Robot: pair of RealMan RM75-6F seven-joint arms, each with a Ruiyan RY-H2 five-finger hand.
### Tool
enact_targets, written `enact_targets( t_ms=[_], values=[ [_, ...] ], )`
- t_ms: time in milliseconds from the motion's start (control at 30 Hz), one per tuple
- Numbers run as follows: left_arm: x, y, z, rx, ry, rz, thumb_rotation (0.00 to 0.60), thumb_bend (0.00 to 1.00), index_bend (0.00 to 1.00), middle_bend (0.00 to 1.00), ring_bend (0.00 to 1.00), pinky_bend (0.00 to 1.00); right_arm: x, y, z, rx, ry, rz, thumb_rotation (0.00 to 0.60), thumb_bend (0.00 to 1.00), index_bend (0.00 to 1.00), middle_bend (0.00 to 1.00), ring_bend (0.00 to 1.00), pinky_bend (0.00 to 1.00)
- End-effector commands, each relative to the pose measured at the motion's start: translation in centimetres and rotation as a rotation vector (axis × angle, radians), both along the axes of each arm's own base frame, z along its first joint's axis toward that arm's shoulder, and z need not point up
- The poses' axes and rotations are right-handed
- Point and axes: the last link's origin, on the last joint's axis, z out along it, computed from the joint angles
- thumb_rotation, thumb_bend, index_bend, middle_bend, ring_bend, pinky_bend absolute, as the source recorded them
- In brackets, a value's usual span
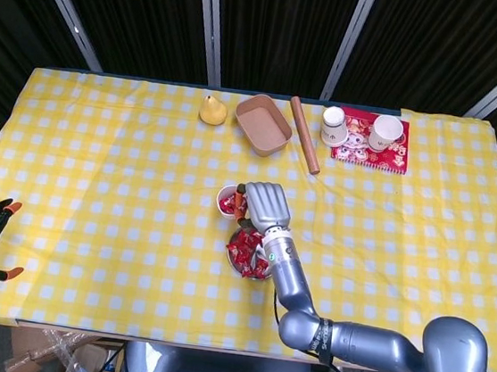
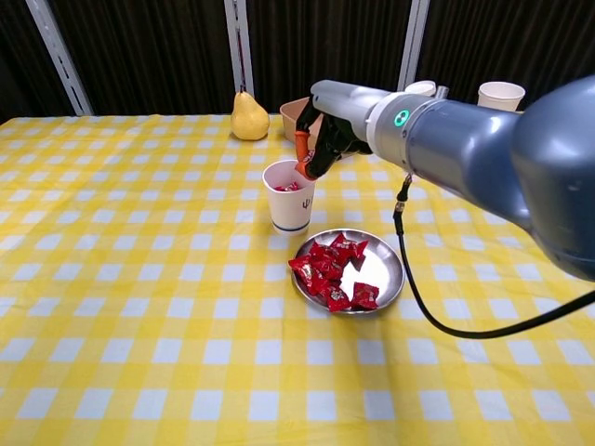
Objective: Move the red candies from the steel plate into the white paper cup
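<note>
Right hand (image 2: 321, 149) of mine hovers at the 3 o'clock rim of the white paper cup (image 2: 290, 196), pinching one red candy (image 2: 303, 168); I should center it before releasing.

Right robot hand (image 2: 319, 146) over the rim of the cup (image 2: 289, 196), fingers curled, orange fingertips (image 2: 301, 171) at the cup's mouth. Red candies (image 2: 286, 187) inside the cup; more candies (image 2: 327, 270) heaped on the plate's (image 2: 386, 268) left half. Pear (image 2: 249, 117), tan tray (image 2: 292, 113) and two far cups (image 2: 500, 93) behind.
</note>
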Motion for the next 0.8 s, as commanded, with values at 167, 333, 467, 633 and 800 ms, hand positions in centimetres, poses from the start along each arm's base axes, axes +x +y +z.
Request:
enact_targets(
  t_ms=[167,333,467,633,800],
  values=[
    [0.0,0.1,0.0,-0.006,-0.009,0.005,0.6,0.03,0.0,0.0,0.0,0.0,1.1,-0.7,-1.9,0.021,0.01,0.003,0.6,0.47,0.61,0.87,0.91,0.88],
    [0.0,0.1,0.0,-0.008,-0.014,0.009,0.6,0.03,0.0,0.0,0.0,0.0,1.5,-1.2,-2.6,0.018,0.013,0.008,0.6,0.48,0.55,0.87,0.91,0.88],
    [-0.1,0.1,0.0,-0.011,-0.016,0.01,0.6,0.03,0.0,0.0,0.0,0.0,1.8,-1.2,-2.7,0.011,0.013,0.025,0.6,0.43,0.46,0.87,0.91,0.88],
    [-0.1,0.1,0.0,-0.01,-0.017,0.011,0.6,0.03,0.0,0.0,0.0,0.0,1.7,-0.8,-2.2,-0.001,0.011,0.036,0.6,0.42,0.44,0.87,0.91,0.87],
    [0.0,0.1,0.1,-0.005,-0.016,0.01,0.6,0.03,0.0,0.0,0.0,0.0,1.2,0.5,-0.7,-0.014,0.013,0.063,0.6,0.42,0.43,0.87,0.91,0.87]
  ],
)
